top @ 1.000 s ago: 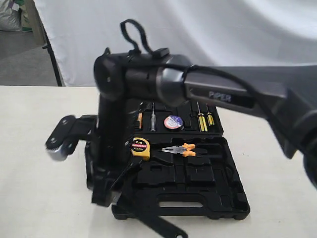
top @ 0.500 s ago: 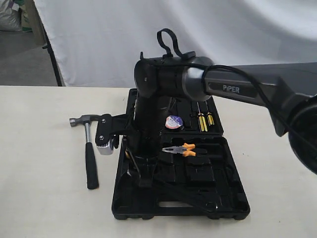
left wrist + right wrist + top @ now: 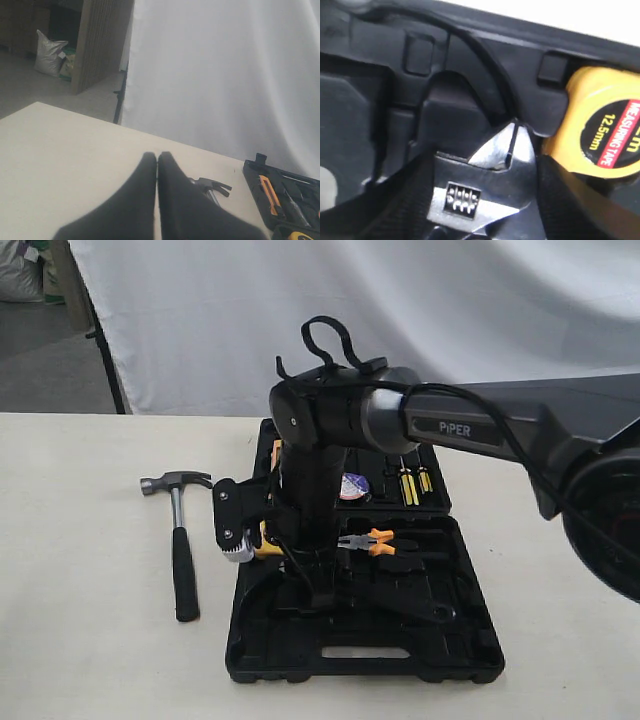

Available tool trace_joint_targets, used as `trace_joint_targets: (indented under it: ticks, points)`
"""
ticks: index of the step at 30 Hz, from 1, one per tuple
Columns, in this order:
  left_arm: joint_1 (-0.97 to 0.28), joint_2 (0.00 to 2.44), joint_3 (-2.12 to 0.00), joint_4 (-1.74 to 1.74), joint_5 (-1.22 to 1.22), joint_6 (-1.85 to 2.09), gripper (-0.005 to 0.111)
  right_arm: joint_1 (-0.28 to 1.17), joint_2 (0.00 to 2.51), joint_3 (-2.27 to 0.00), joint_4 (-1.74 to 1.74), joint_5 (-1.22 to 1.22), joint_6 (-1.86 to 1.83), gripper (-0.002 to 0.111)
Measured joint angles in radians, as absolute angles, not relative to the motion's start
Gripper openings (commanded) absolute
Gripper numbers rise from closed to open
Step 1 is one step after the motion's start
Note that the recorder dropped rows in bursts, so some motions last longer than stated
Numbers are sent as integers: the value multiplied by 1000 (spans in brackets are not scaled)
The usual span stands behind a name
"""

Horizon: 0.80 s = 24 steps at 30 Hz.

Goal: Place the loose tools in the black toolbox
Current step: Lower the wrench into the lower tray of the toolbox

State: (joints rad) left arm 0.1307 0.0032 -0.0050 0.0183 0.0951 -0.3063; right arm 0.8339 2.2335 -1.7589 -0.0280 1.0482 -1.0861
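Wrench [image 3: 487,177] lies gripped by its head between right fingers [image 3: 390,205], over black toolbox [image 3: 375,70].

Pale table [image 3: 80,640]: claw hammer [image 3: 180,550] beside black toolbox [image 3: 470,645].

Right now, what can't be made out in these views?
Wrench shaft: right wrist view, cut off by the edge.
Wrench head: exterior view, hidden behind the right arm.
Hammer handle: left wrist view, behind the shut left claw.
Tape: exterior view, mostly behind that arm.
Whether the wrench touches the toolbox: blocked either way.
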Motion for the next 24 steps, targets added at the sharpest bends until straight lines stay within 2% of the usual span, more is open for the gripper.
trace_joint_targets:
  ticks: [21, 22, 24]
  points:
    - [131, 3, -5, 18, 95, -306, 1, 834, 2250, -1759, -160, 1048, -1021, 0]
    - [131, 3, -5, 18, 95, -306, 1, 834, 2250, -1759, -161, 1048, -1021, 2]
    - [131, 3, -5, 18, 95, -306, 1, 834, 2250, -1759, -163, 1048, -1021, 14]
